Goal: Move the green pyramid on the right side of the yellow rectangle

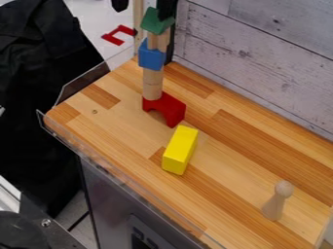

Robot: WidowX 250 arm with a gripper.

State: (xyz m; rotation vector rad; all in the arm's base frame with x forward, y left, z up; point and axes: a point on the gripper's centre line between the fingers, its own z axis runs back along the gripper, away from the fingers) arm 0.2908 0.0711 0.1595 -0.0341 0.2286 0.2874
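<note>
One dark end effector (167,8) came in at the top edge of the camera view, most of it cut off, and we could not tell whether it was open or closed, or whether it gripped anything. Its dark outline ran into a black upright (170,46) behind the stack, so we could not part the two cleanly. Another small dark shape (120,5) was cut by the same edge, and we could not make out what it belonged to.

We found the green pyramid (156,22) at the top of the stack, just below the end effector and partly overlapped by it; whether they touched, we could not tell. Under the pyramid we made out narrow wooden pieces (153,41), then a blue block (151,57), a wooden cylinder (153,83) and, at the bottom, a red arch (170,109) on the worktop (117,121).

The yellow rectangle (180,150) lay near the arch, apart from it, towards the camera. We saw a wooden peg (278,200) upright, well apart, towards the lower right. A clear raised edging (84,82) bordered part of the worktop, and a red piece (119,35) lay beyond it.
</note>
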